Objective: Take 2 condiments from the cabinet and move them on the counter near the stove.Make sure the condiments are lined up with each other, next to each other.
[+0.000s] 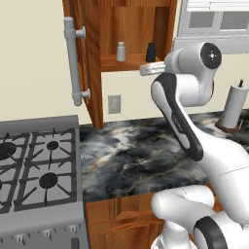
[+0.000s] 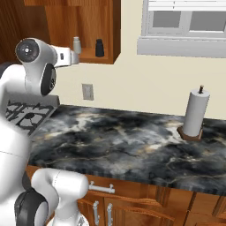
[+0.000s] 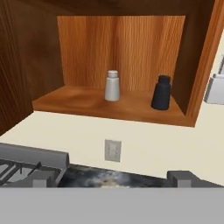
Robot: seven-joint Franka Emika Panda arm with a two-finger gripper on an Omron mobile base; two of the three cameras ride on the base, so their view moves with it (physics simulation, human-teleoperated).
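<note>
Arm raised, elbow bent; end effector [image 3: 111, 178] level, jaws wide apart, holding nothing.

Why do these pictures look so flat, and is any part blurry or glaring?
Hand view: even light, silver shaker and black shaker sharp in the cabinet, with only faint shadows. Left base view: the stove is dull grey, no glare. Right base view: the counter shows pale veins rather than reflections; the towel roll casts little shadow.

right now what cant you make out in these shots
- Gripper: fingertips barely peek up at the hand view's bottom edge; they show only small in both base views.
- Cabinet: top cut off in every view.
- Stove: left part beyond the left base view's edge.
- Silver shaker, black shaker: any labels too small to read.
</note>
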